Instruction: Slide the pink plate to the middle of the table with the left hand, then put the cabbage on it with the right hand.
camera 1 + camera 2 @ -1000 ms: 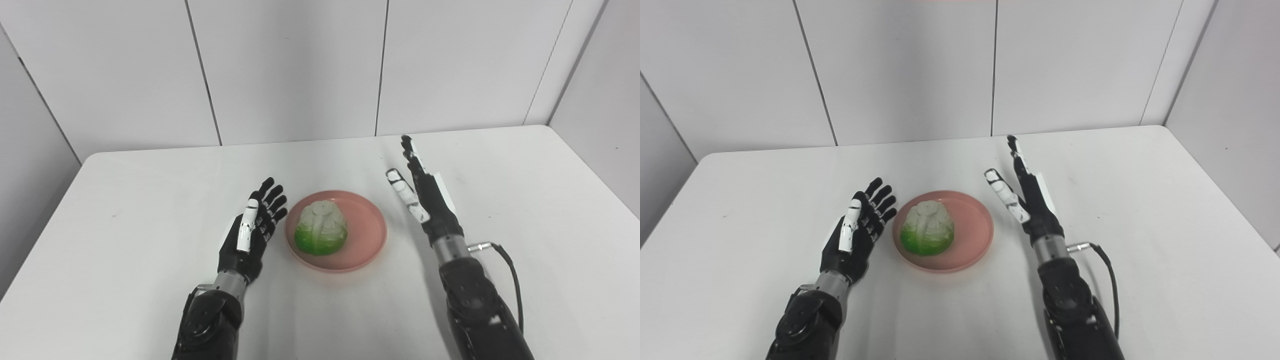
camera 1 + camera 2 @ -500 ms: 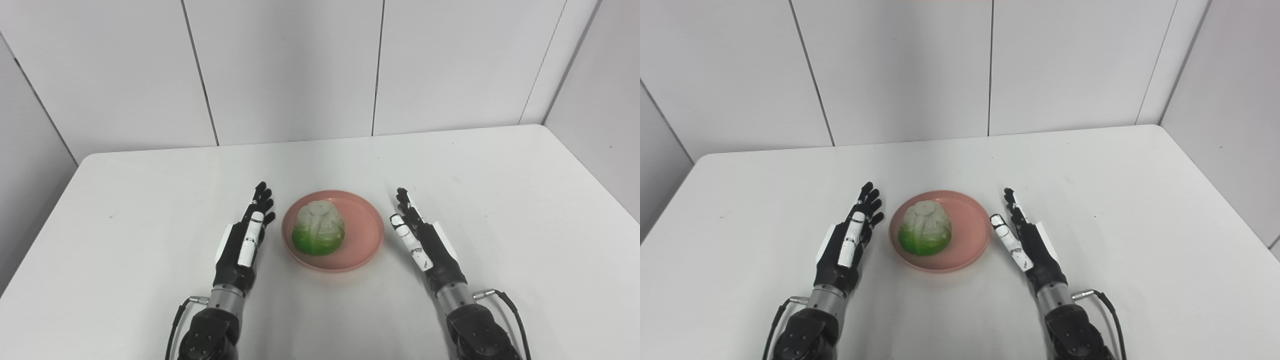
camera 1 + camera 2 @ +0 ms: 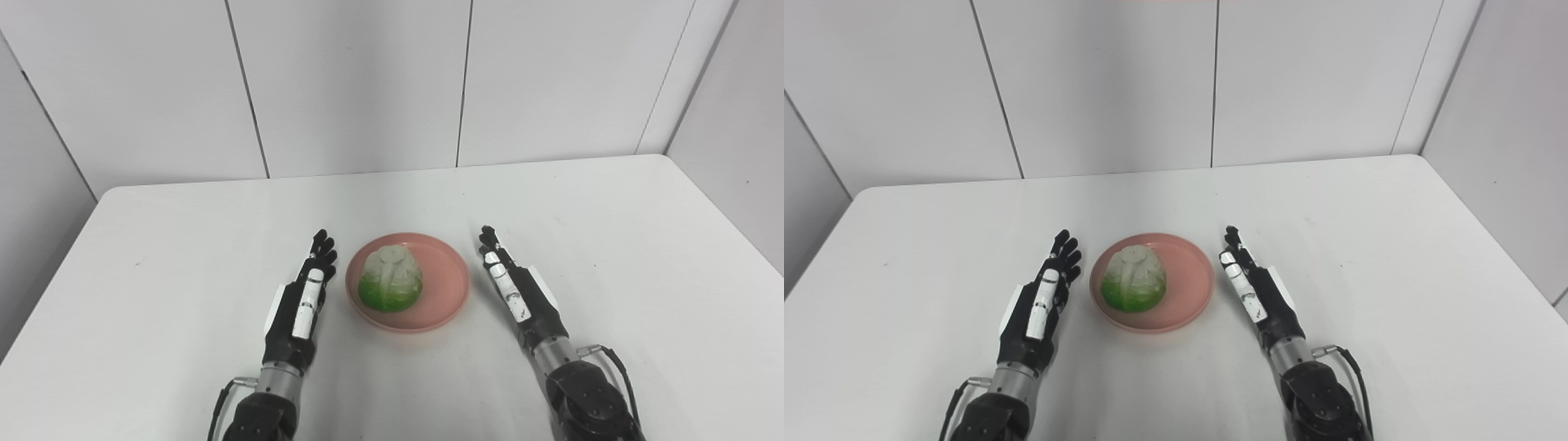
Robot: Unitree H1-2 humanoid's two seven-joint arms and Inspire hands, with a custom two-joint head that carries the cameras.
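Observation:
A pink plate (image 3: pixel 450 288) sits in the middle of the white table, and a green and white cabbage (image 3: pixel 391 286) rests on its left half. My left hand (image 3: pixel 299 306) hovers open and empty over the table just left of the plate, fingers pointing away from me. My right hand (image 3: pixel 519 293) lies open and empty just right of the plate, edge-on, fingers straight. Neither hand touches the plate or the cabbage. The same shows in the right eye view: plate (image 3: pixel 1191 288), cabbage (image 3: pixel 1133 286), left hand (image 3: pixel 1035 309), right hand (image 3: pixel 1258 294).
The white table (image 3: pixel 184 245) ends at a rounded back edge against grey wall panels. A wall stands close along the right side (image 3: pixel 735 122). A cable (image 3: pixel 612 358) runs from my right wrist.
Both hands have drawn back toward me and the right one has come down to the table beside the plate. The right hand came down from farther back and its fingers closed together flat. Plate and cabbage stay put.

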